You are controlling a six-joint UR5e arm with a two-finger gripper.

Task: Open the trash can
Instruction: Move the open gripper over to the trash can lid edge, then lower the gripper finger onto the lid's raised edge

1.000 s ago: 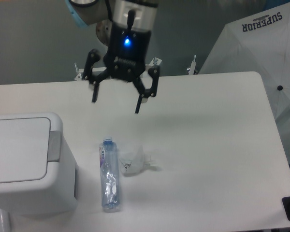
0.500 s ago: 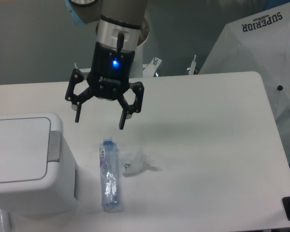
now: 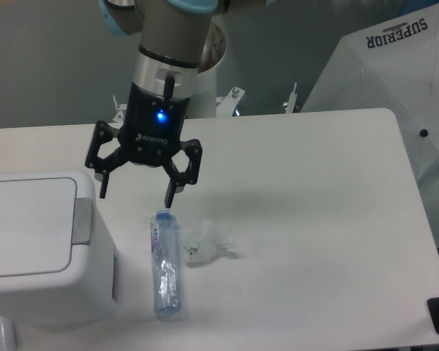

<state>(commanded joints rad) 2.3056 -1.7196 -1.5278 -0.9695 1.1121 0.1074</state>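
The claw (image 3: 136,196) hangs above the white tabletop (image 3: 300,190) with its two dark fingers (image 3: 173,191) spread wide and nothing between them, pointing downward; a blue light glows on its black body, and the grey wrist of the arm (image 3: 168,44) rises from it toward the top edge of the view; the left fingertip sits just to the right of the trash can's upper right corner, apart from it, while the right fingertip is just above the cap end of the bottle (image 3: 165,263), not touching it as far as can be told; the trash can (image 3: 36,248) stands at the left edge of the tabletop, a large boxy white bin with rounded corners, partly cut off by the frame; its flat white lid (image 3: 25,227) lies shut and level, and the grey push tab (image 3: 83,219) runs along the lid's right side, nearest the claw; the clear plastic bottle lies on its side just right of the bin, its length running roughly toward and away from the camera, with a bluish cap at the far end and a purple strip on its label; a crumpled piece of clear plastic wrap (image 3: 207,245) lies just beside the bottle on its right, close enough that I cannot tell whether they touch; a white umbrella (image 3: 395,88) printed with the word SUPERIOR stands beyond the right far corner of the tabletop.
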